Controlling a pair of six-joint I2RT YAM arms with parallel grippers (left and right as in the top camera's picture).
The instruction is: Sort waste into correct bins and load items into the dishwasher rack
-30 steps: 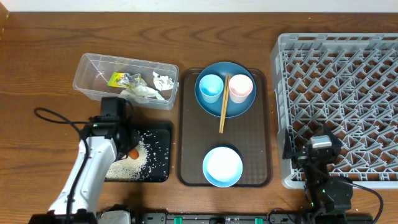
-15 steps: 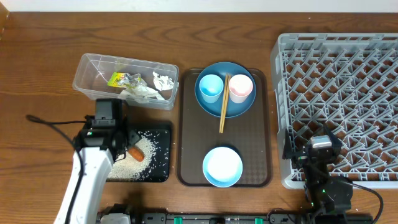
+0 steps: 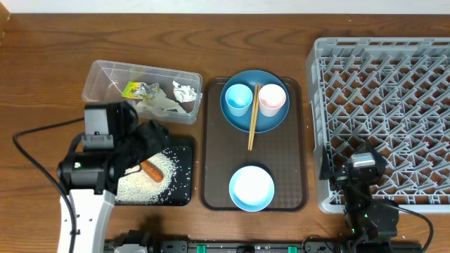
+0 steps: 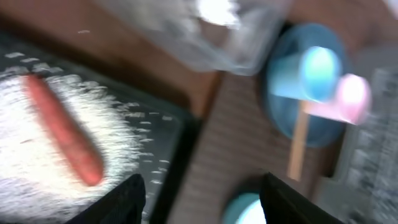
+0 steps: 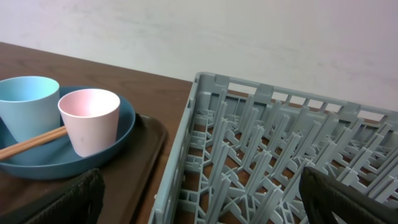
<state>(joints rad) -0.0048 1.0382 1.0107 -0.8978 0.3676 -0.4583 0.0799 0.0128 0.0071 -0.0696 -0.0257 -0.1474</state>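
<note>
One carrot [image 3: 152, 171] in the black tray [image 3: 184, 198]
Left pincer [image 4: 202, 200] and right pincer [image 5: 202, 199] gape empty; cups [image 3: 238, 98] seem best gripped by rims.

Robot lab: arm [image 3: 88, 211] at wooden table [image 3: 42, 42]

No text, label, brand, number or sign reads legibly for us in any view. The only candidate is the small yellow-green wrapper [image 3: 133, 89] lying in the clear tub [image 3: 93, 83]. From overhead we note darker patches on it that may be print, but they are too small to make out. The left wrist view is motion-blurred, so we can read nothing there.
</note>
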